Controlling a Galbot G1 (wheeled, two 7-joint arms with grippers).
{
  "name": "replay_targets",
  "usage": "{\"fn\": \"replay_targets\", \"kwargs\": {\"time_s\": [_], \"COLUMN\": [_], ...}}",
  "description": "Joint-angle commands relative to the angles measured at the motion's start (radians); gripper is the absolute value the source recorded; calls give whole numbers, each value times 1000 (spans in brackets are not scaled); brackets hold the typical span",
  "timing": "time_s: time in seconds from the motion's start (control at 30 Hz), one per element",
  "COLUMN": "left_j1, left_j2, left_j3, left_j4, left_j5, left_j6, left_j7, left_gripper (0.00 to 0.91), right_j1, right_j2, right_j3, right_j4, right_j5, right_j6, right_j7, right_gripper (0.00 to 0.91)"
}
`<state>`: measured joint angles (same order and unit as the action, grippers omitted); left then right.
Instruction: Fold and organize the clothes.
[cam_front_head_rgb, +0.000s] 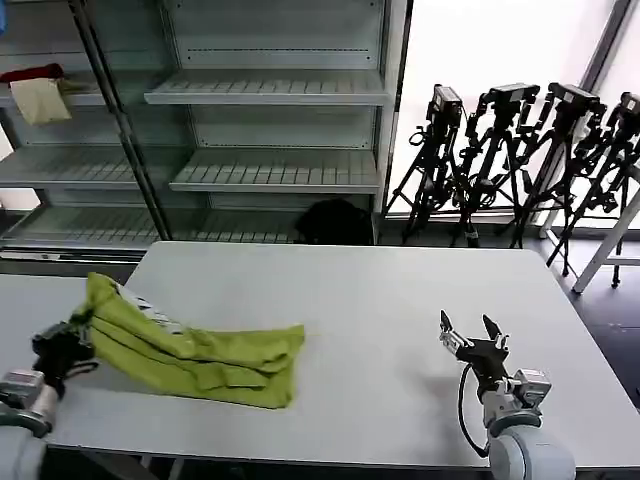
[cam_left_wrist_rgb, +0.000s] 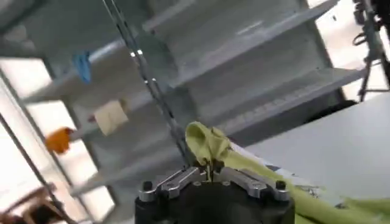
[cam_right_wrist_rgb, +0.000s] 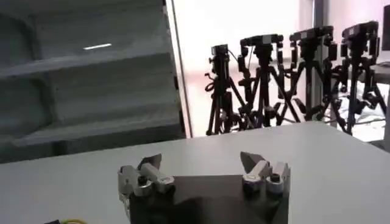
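The lime-green T-shirt (cam_front_head_rgb: 195, 355) lies bunched in long folds on the left part of the white table (cam_front_head_rgb: 380, 300), with a small whitish print near its raised left end. My left gripper (cam_front_head_rgb: 72, 338) is shut on that left end and holds it a little above the table. In the left wrist view the green fabric (cam_left_wrist_rgb: 207, 143) rises from between the closed jaws of the left gripper (cam_left_wrist_rgb: 210, 173). My right gripper (cam_front_head_rgb: 468, 326) stands open over the table's front right, well apart from the shirt. The right gripper (cam_right_wrist_rgb: 201, 161) holds nothing.
Grey metal shelves (cam_front_head_rgb: 270, 95) stand behind the table, with a cream cloth (cam_front_head_rgb: 40, 100) and a red cloth (cam_front_head_rgb: 32, 72) on an upper left shelf. Black tripods (cam_front_head_rgb: 520, 150) stand at the back right. A dark bag (cam_front_head_rgb: 333, 222) sits on the floor behind the table.
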<state>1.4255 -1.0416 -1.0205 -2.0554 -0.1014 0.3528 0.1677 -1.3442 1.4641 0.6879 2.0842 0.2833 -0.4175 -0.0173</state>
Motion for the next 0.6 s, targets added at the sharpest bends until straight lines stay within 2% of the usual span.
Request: {"fn": "replay_targets", "kwargs": {"time_s": [0.03, 0.2, 0.3, 0.43, 0.6], "left_j1": [-21, 57, 87, 104, 95], "left_j2": [101, -38, -115, -161, -182], "left_j3": [-57, 137, 249, 334, 411], "left_j4": [-129, -195, -180, -159, -135], "left_j5": [133, 241, 347, 415, 454], "left_j6": [9, -19, -70, -97, -107], "left_j7": [64, 57, 45, 31, 17], "left_gripper": [0, 0, 0, 0, 0], "right_j1": [-12, -27, -30, -30, -28], "right_j2": [-1, -7, -8, -5, 3], "right_j3": [10, 28, 35, 37, 29], "right_j4": [-13, -17, -19, -22, -26], "right_j5": [2, 4, 5, 4, 2], "right_j6": [7, 12, 12, 12, 13], "right_j7": [-2, -1, -1, -1, -1], "right_gripper": [907, 907, 907, 907, 907]}}
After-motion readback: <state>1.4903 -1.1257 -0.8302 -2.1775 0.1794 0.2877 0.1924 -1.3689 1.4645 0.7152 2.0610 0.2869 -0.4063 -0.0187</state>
